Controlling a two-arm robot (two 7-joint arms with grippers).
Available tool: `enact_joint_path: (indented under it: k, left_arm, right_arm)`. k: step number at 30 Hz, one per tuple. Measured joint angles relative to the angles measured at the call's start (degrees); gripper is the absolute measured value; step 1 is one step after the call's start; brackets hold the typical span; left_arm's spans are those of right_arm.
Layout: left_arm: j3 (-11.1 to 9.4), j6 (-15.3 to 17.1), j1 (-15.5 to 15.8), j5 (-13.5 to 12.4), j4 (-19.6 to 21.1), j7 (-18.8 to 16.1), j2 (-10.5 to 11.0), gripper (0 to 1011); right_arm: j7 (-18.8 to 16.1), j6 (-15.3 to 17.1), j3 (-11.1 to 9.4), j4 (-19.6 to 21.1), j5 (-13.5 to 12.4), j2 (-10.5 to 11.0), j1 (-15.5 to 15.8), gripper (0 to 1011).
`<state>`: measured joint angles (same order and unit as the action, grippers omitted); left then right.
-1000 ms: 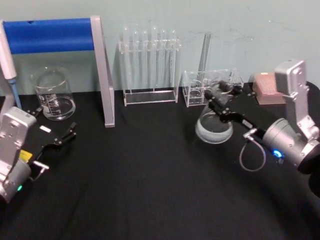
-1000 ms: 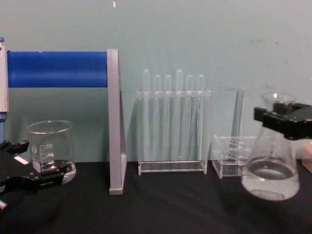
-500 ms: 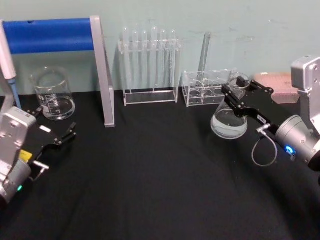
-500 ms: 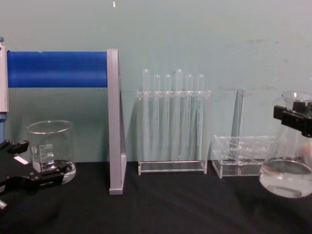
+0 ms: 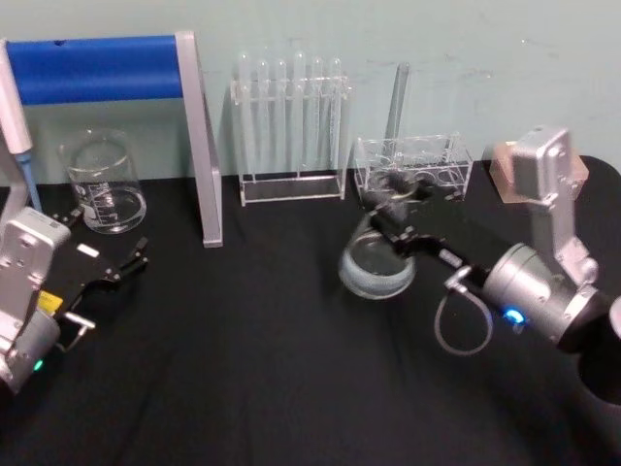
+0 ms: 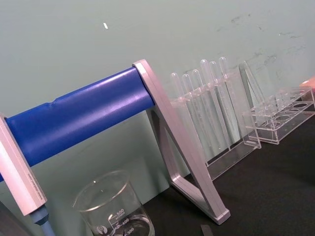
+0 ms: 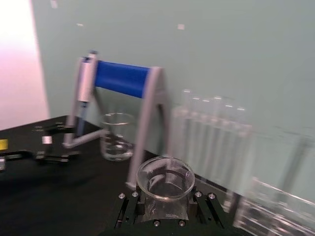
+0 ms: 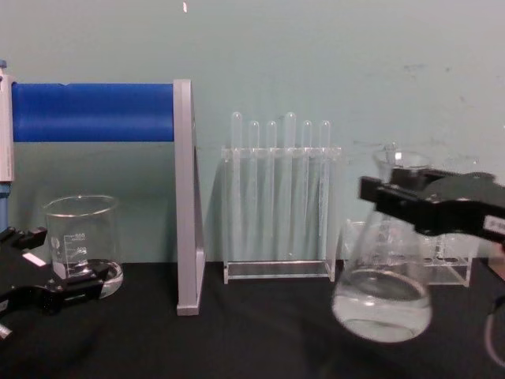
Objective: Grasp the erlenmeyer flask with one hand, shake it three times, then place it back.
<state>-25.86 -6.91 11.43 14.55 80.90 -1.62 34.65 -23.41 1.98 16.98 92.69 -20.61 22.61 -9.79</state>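
A black tabletop [image 5: 272, 369] carries a row of labware along its rear edge. From left to right stand a glass beaker [image 5: 102, 184], a grey frame with a blue crossbar [image 5: 199, 146], a clear rack of upright test tubes [image 5: 289, 126], a low clear rack [image 5: 412, 165] — one tall tube standing in it — and a pink box [image 5: 505, 165].

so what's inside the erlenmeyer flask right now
The erlenmeyer flask holds a shallow pool of clear liquid in its wide base. The right tool clamps its neck, hiding the inside there.
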Motion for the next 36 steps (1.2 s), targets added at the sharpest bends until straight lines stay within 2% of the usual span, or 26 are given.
enact_joint_path:
  k: [2, 7, 20, 25, 29, 36]
  left_arm:
    - [0.0, 0.0, 0.0, 0.0, 0.0, 0.0, 0.0, 1001]
    - [0.0, 0.0, 0.0, 0.0, 0.0, 0.0, 0.0, 1001]
    - [0.0, 0.0, 0.0, 0.0, 0.0, 0.0, 0.0, 1001]
    - [0.0, 0.0, 0.0, 0.0, 0.0, 0.0, 0.0, 1001]
    - [0.0, 0.0, 0.0, 0.0, 0.0, 0.0, 0.0, 1001]
    - [0.0, 0.0, 0.0, 0.0, 0.0, 0.0, 0.0, 1001]
  right_arm:
    - [-0.7, 0.0, 0.9, 0.5, -0.2, 0.0, 0.1, 449]
    - [-2.9, 0.0, 4.7, 2.1, -0.8, 0.0, 0.1, 449]
    - [-5.1, 0.1, 9.9, 3.5, -1.6, 0.7, -0.4, 449]
    - [-5.1, 0.0, 10.6, 3.5, -1.7, 1.0, -0.7, 449]
    - [-4.4, 0.0, 10.4, 3.0, -1.9, 1.1, -1.0, 449]
    - [-2.2, -0.1, 8.1, 1.8, -2.4, 1.5, -1.7, 449]
